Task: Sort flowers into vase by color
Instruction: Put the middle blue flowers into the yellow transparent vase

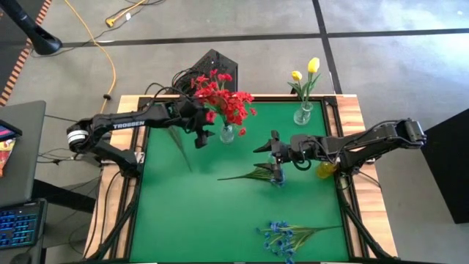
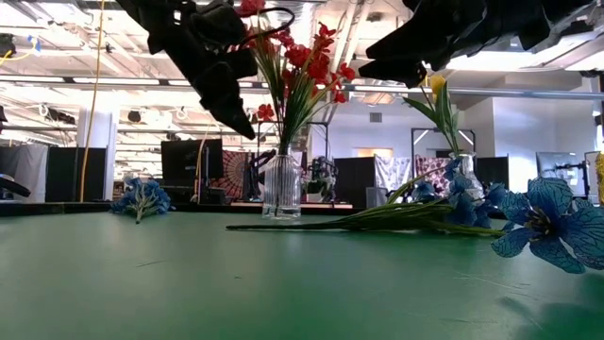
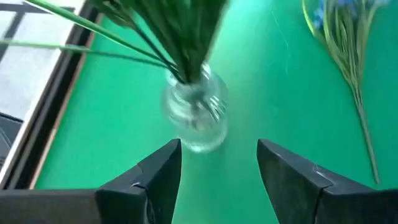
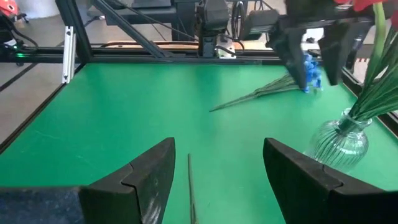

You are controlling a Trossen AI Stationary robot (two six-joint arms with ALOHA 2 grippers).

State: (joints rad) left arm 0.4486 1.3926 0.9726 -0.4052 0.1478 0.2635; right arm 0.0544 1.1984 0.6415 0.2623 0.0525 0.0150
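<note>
Floor: grey concrete (image 1: 410,66) with dark straight lines across it; a yellow cable (image 1: 110,55) lies on it.
Bench: a green mat (image 1: 212,220) in a black frame, with wooden edges (image 1: 363,117) on both sides.
Left side: a grey desk (image 1: 18,147) with a keyboard (image 1: 18,224) lit in blue.
Ceiling: white beams and pipes (image 2: 57,42) with bright lamps.
Far room: dark screens (image 2: 184,161) and black partitions (image 2: 66,173), a patterned cloth (image 2: 229,175).
</note>
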